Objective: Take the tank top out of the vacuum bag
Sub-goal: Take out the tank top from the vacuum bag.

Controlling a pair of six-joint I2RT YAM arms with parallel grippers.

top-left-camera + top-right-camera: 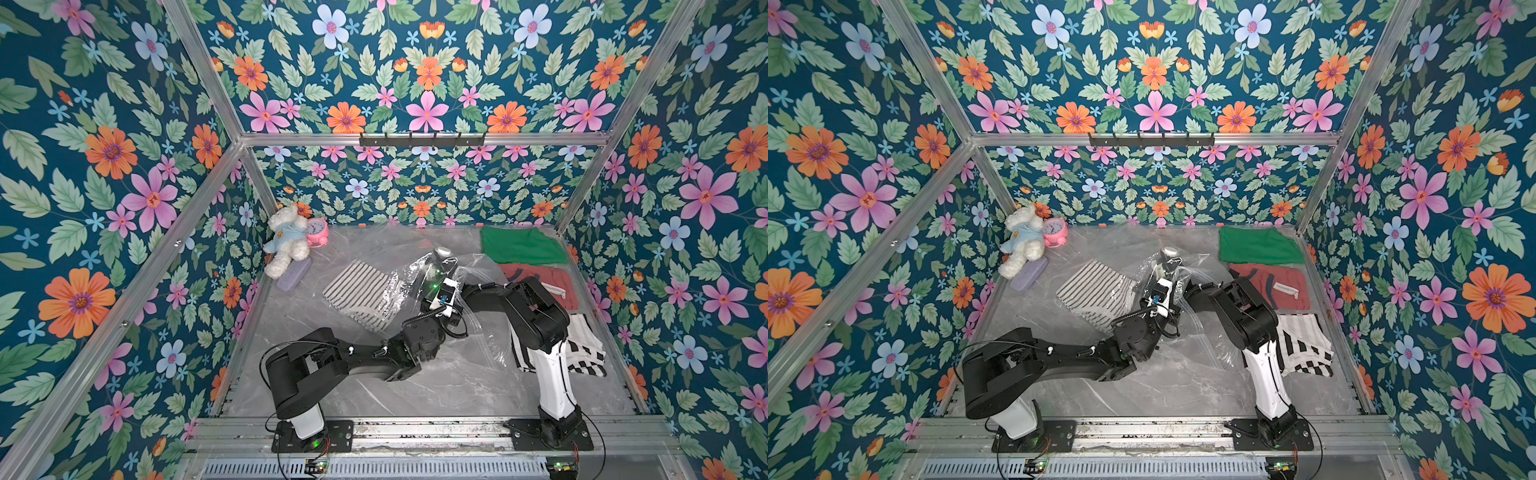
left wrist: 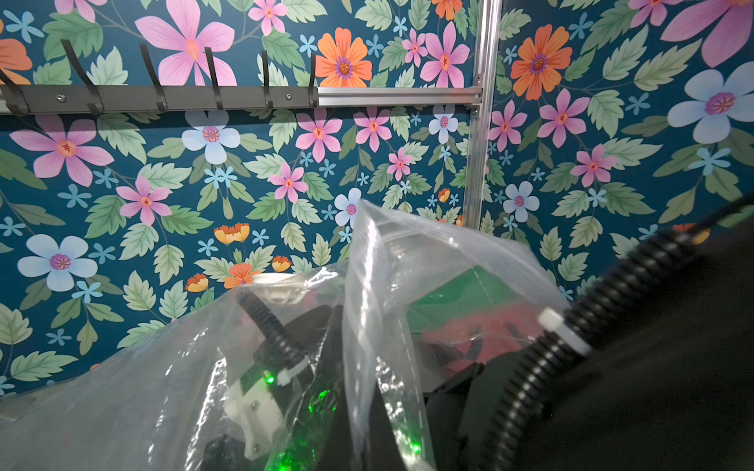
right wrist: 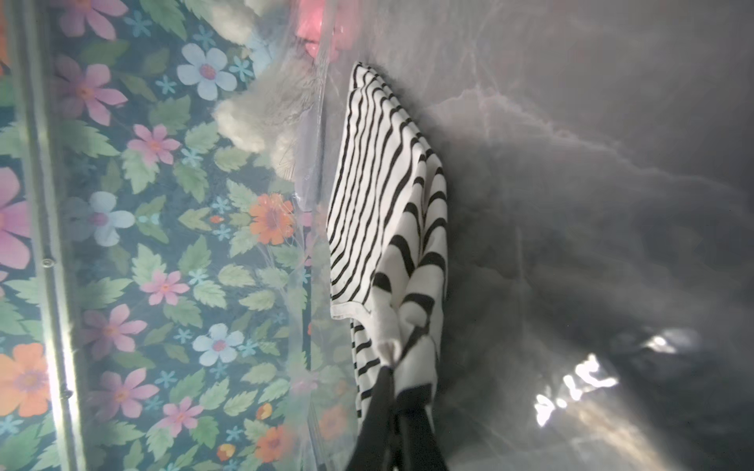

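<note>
left hand [image 1: 438, 303] closed, apparently pinching the vacuum bag [image 2: 387, 285] mouth up so right hand [image 3: 393, 369], clamped on the striped tank top [image 3: 379, 204] inside, gets a clear pull-out path.

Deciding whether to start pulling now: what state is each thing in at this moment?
bag: open, one edge lifted, crumpled.
striped top: inside the bag, mostly flat, one end pinched.
right gripper: inside the bag, shut on the striped top.
left gripper: shut, apparently on the bag's lifted edge.
teddy bear: lying down in the far corner.
green shirt: folded flat.
</note>
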